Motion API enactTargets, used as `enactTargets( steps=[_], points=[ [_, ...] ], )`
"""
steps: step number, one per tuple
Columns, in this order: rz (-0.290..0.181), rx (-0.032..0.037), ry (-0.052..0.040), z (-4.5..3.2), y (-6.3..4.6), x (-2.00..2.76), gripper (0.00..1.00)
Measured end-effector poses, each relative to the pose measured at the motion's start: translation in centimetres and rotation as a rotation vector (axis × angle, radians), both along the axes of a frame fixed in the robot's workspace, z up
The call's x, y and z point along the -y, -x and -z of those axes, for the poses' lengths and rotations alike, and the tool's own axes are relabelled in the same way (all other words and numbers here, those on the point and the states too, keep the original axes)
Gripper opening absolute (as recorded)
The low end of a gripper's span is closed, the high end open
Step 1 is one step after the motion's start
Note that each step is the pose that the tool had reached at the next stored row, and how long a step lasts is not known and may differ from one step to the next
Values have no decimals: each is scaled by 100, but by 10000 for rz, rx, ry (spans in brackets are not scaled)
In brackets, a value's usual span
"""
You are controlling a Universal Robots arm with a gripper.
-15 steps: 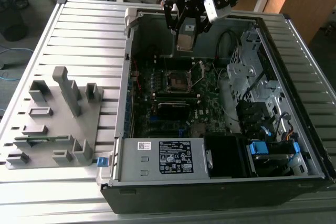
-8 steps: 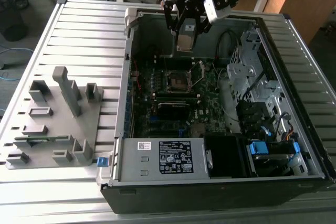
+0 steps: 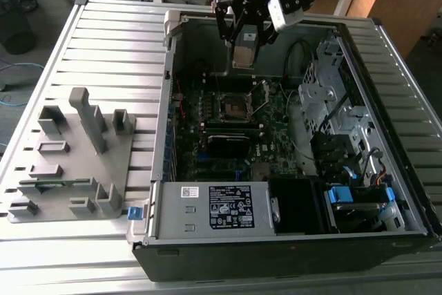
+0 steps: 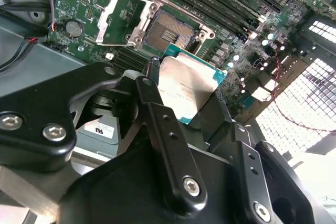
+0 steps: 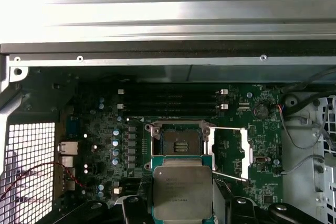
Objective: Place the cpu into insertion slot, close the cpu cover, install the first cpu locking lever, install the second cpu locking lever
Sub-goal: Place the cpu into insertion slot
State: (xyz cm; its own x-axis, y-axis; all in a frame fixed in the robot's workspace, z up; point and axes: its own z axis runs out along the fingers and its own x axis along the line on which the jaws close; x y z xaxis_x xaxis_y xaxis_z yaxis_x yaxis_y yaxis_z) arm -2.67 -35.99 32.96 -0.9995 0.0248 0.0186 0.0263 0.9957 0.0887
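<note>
Gripper [image 3: 243, 53] is clenched on the chip [image 5: 182, 191], holding it flat over the socket [image 5: 180, 141]; cover [image 5: 244, 153] sits flipped aside, keeping access clear.

Black hand [image 4: 186, 92], silver screws [image 4: 190, 183]

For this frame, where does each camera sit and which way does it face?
Exterior view: off the arm, above the open computer case, looking down in; gripper holds the cpu.
First wrist view: on the arm, facing the empty socket; gripper parts flank the cpu.
Second wrist view: behind the black fingers, slanting toward the socket.
Both wrist views share cpu, socket, open cpu cover.
</note>
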Motion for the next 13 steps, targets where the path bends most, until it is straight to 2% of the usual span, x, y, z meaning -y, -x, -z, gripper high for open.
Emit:
enactTargets(
  steps=[13],
  points=[
    [0,0,0,31,0,0,54]
  ],
)
